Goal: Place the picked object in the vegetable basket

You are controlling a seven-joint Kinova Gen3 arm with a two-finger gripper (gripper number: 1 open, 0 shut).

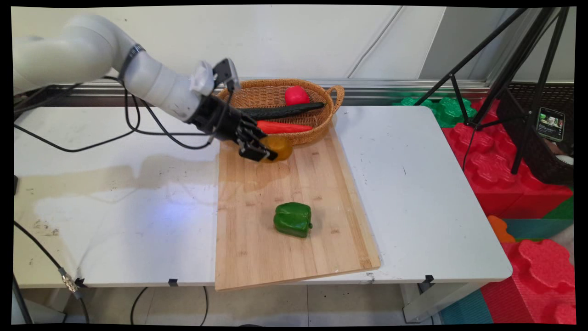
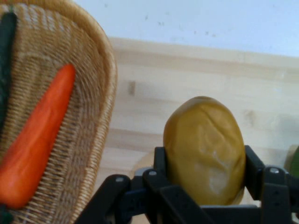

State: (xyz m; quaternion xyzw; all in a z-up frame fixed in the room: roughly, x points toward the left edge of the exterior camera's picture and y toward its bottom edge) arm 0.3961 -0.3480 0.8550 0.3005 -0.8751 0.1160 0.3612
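My black gripper (image 1: 264, 148) is shut on a yellow-brown potato (image 1: 279, 147), held just above the far end of the wooden cutting board (image 1: 294, 248), right in front of the wicker basket (image 1: 333, 108). In the hand view the potato (image 2: 205, 149) sits between both fingers (image 2: 254, 170), with the basket (image 2: 96, 93) to its left. The basket holds an orange carrot (image 1: 282, 127), a dark green cucumber (image 1: 282, 111) and a red round fruit (image 1: 296, 95). A green bell pepper (image 1: 292, 219) lies on the board nearer the front.
The white table (image 1: 115, 207) spreads left and right of the board. Black cables (image 1: 138, 124) hang from the arm over the table's left part. A black tripod (image 1: 505, 69) and red and green foam blocks (image 1: 496, 170) stand beyond the table's right edge.
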